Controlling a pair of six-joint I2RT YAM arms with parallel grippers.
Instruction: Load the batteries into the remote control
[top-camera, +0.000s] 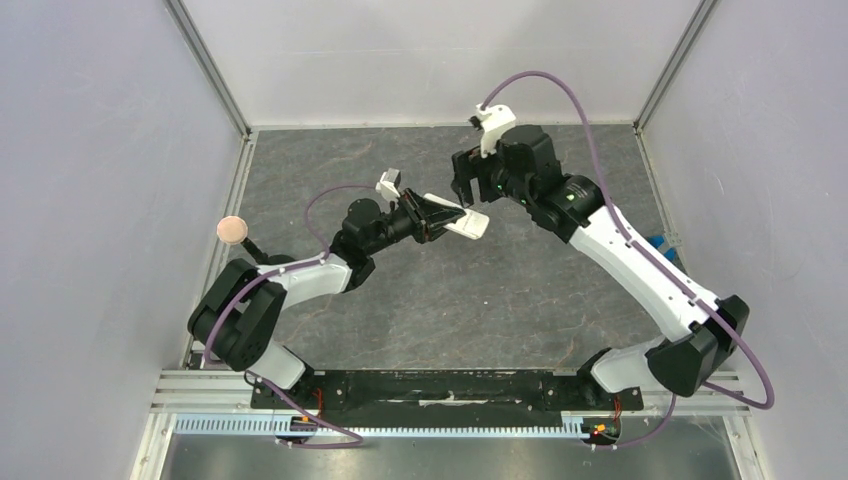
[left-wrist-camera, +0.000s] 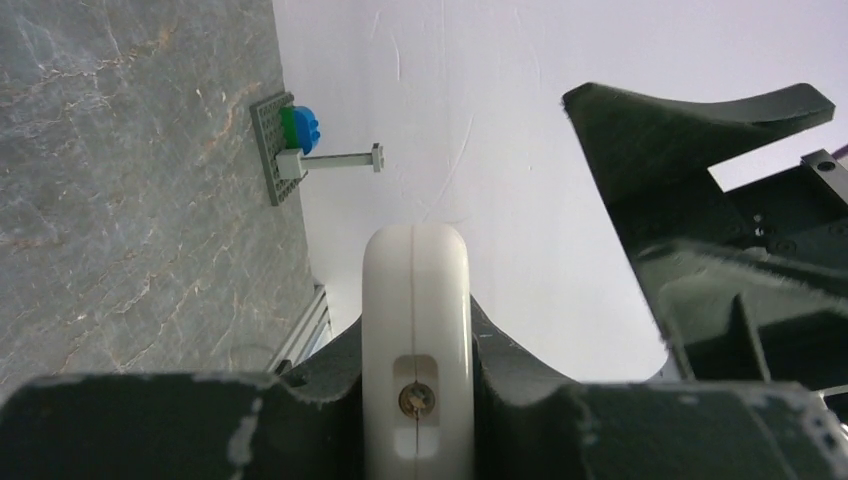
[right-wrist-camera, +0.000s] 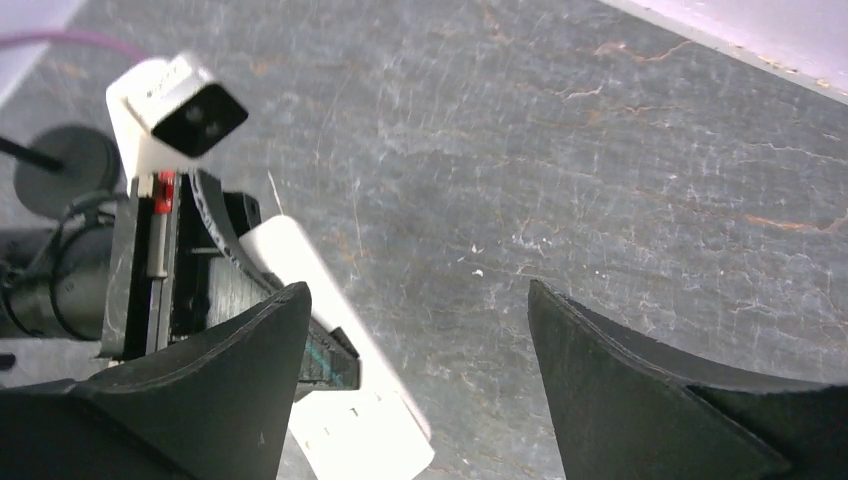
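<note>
Remote control held aloft, other pincer empty beside it
My left pincer is clenched on the remote control, holding it in the air over the middle of the tabletop; my right pincer stands released, empty, just beside the remote's free end. I see no batteries in any view. If I nudge that overhanging end, the narrow grip may let the handset twist or drop. No brand or lettering is readable anywhere

Pale lavender walls enclose a dark grey marbled tabletop, evenly lit.
</note>
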